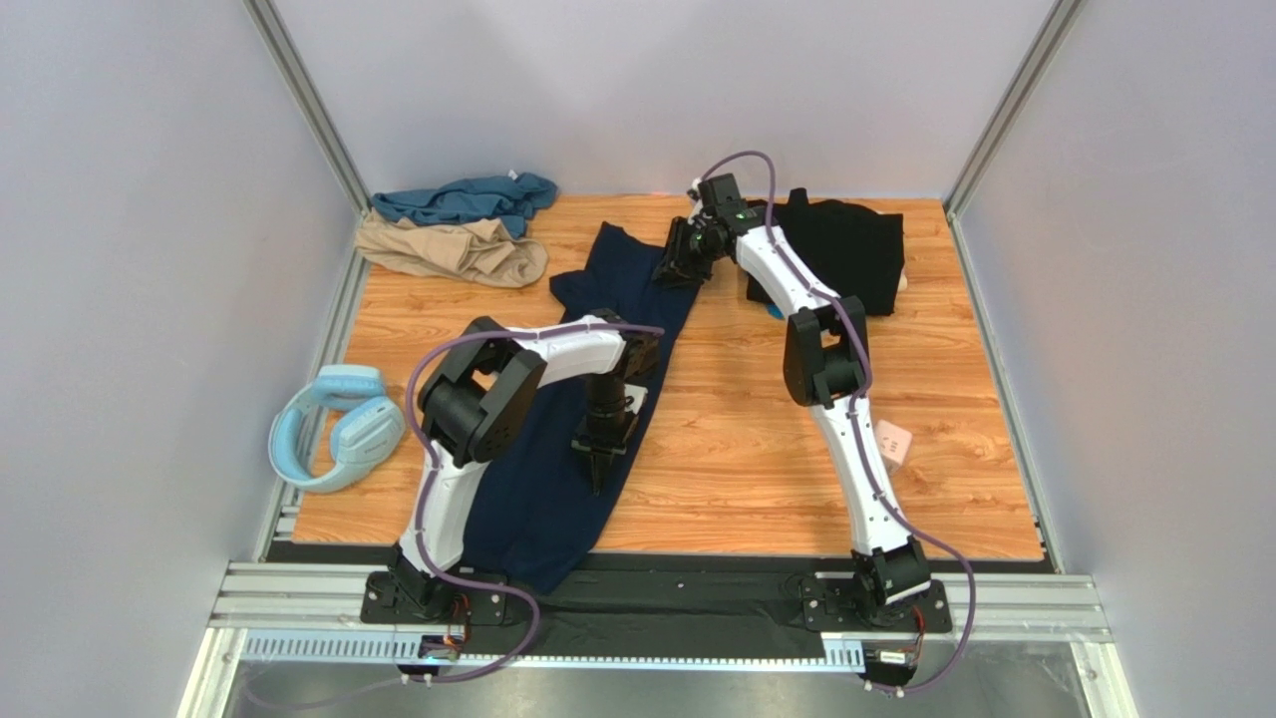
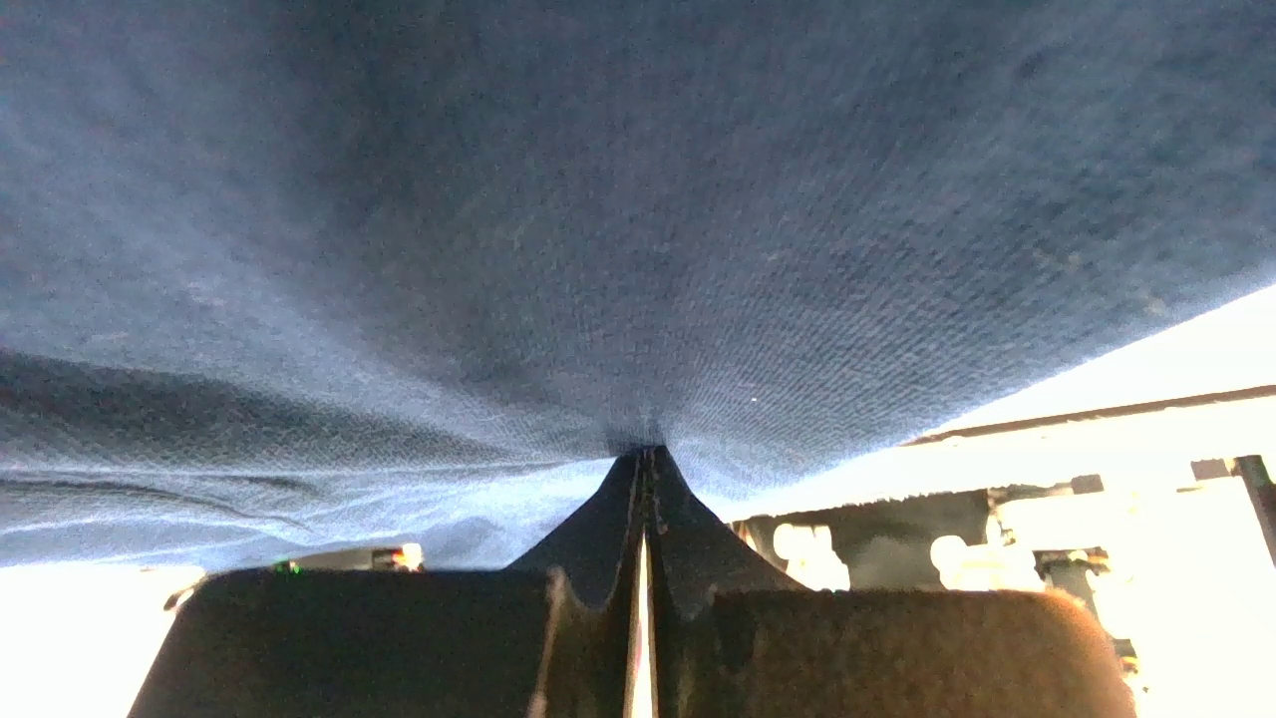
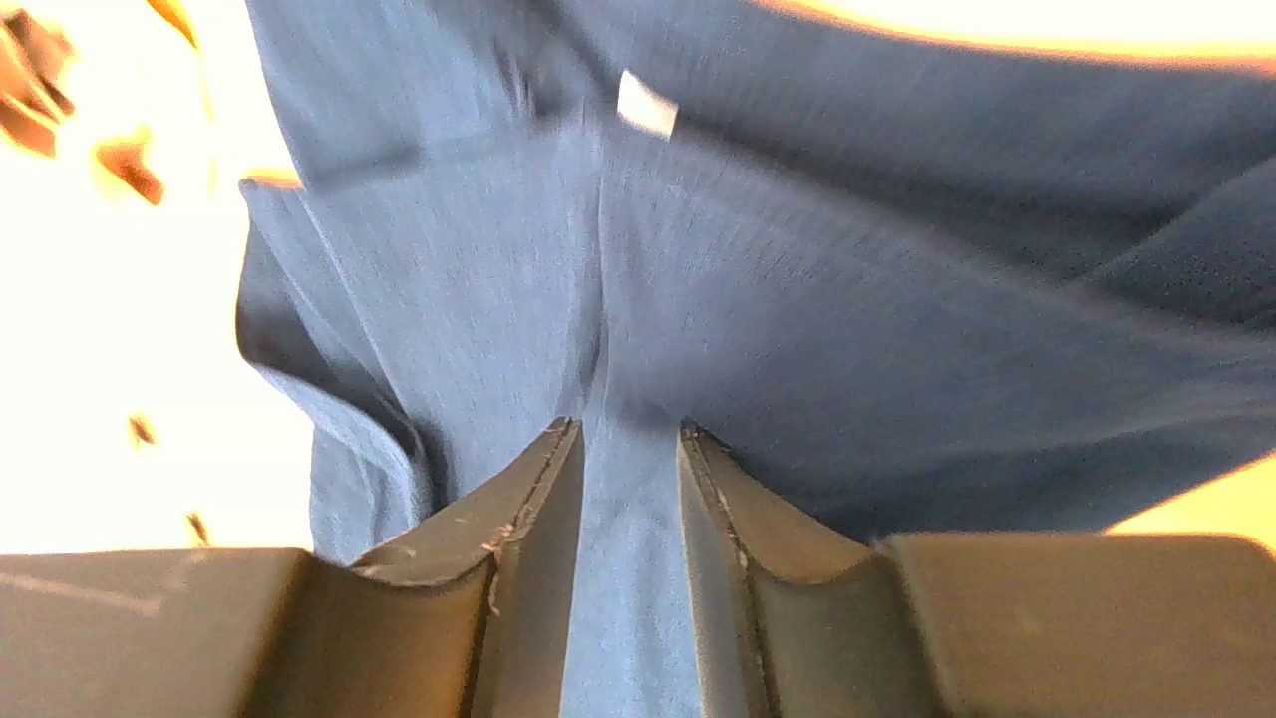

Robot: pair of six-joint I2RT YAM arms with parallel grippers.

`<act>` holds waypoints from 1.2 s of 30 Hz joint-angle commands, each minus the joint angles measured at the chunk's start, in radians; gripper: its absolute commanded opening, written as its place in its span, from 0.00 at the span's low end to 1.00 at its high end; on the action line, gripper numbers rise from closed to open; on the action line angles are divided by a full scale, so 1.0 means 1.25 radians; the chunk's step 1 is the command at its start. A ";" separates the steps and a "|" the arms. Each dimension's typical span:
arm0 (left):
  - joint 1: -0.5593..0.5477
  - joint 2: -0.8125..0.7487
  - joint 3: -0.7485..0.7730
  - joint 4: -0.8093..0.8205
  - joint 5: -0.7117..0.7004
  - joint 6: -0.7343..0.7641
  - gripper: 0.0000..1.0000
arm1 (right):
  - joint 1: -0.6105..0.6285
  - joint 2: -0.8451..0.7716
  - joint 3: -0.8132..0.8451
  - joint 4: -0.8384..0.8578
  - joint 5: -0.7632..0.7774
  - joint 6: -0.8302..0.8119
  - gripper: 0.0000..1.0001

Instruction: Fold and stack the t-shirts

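Overhead view: soft, even light, sharp focus, only faint shadows on the wooden surface (image 1: 749, 449). Left wrist view: the navy shirt (image 2: 599, 225) fills the frame, dim and slightly soft; the lower corners are blown out white. Right wrist view: the cloth is motion-blurred, the left edge overexposed yellow-white.

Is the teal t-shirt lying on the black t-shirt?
No, the teal t-shirt lies far left beside the tan t-shirt, away from the black t-shirt.
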State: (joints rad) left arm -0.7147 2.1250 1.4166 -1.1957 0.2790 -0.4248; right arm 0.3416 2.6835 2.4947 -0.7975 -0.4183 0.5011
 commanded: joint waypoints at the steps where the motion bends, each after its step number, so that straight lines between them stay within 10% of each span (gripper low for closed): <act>1: -0.006 0.068 0.081 0.056 -0.013 0.001 0.00 | -0.042 -0.005 0.030 0.156 -0.030 0.040 0.39; 25: -0.007 0.282 0.568 -0.007 -0.002 -0.019 0.00 | -0.095 -0.480 -0.293 0.150 -0.092 0.004 0.46; 36: 0.038 -0.280 0.078 0.186 -0.113 -0.028 0.27 | -0.068 -0.748 -0.856 -0.004 -0.140 -0.063 0.47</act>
State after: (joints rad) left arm -0.7116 2.0319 1.6581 -1.0733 0.2035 -0.4488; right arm 0.2218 1.7916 1.6424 -0.6632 -0.5541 0.4870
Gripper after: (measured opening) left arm 0.245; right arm 0.467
